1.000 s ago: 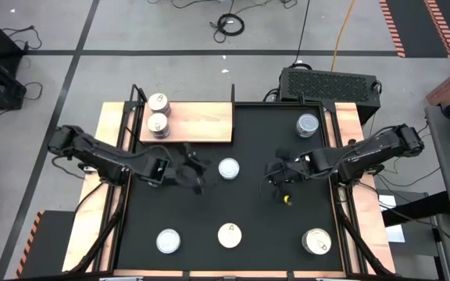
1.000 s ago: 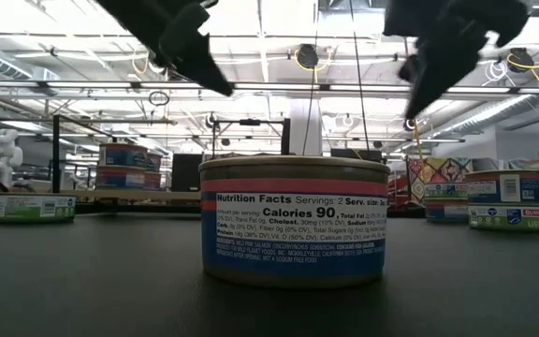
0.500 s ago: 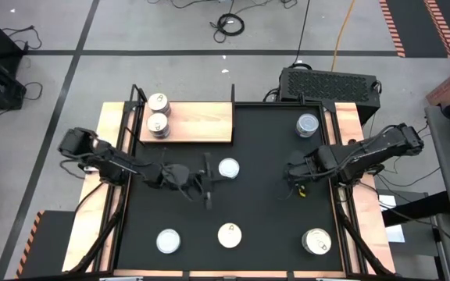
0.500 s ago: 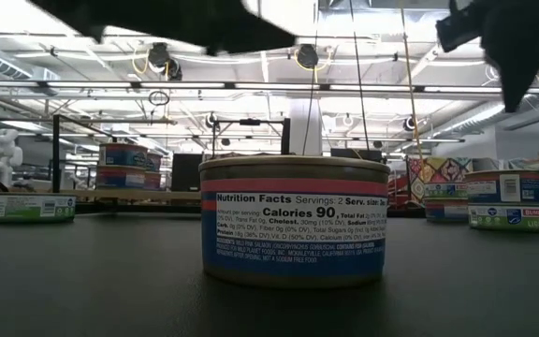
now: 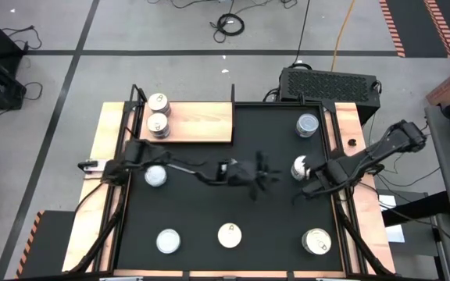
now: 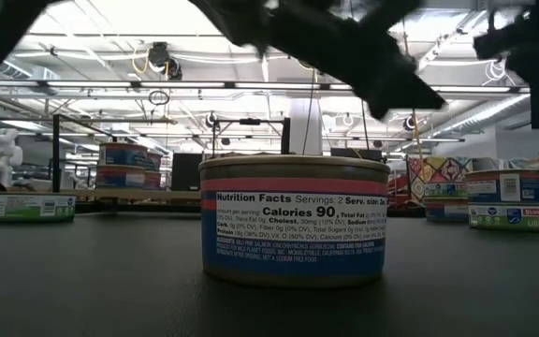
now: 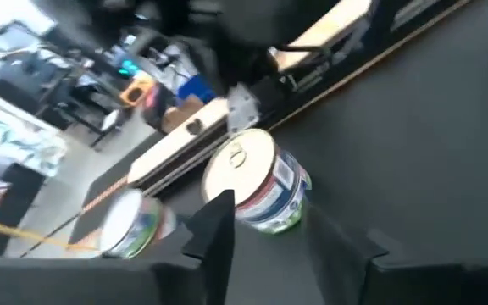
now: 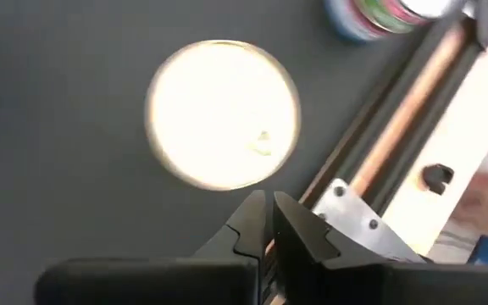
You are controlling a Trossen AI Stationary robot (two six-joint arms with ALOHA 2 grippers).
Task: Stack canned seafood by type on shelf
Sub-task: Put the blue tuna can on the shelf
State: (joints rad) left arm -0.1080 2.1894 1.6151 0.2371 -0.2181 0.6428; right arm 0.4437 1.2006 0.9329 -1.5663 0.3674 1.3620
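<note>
Eight tins show from above on a black mat point(image 5: 201, 211) and a wooden shelf point(image 5: 201, 121). The shelf lies at 11 o'clock and carries two stacks of tins point(image 5: 158, 112) one behind the other at its left end. One tin point(image 5: 155, 176) sits at 9 o'clock on the mat, under the left arm. Three more line the near edge, at 7 point(image 5: 168, 240), 6 point(image 5: 229, 234) and 5 o'clock point(image 5: 316, 242). The left claw point(image 5: 260, 173) hangs just right of the mat's centre, its fingers point(image 7: 214, 233) spread apart with nothing between them. A stack of two tins stands at 3 o'clock and another point(image 5: 308, 125) at 1 o'clock. The right claw point(image 5: 311, 187) is beside the 3 o'clock stack, fingers point(image 8: 257, 222) pressed together and empty.
</note>
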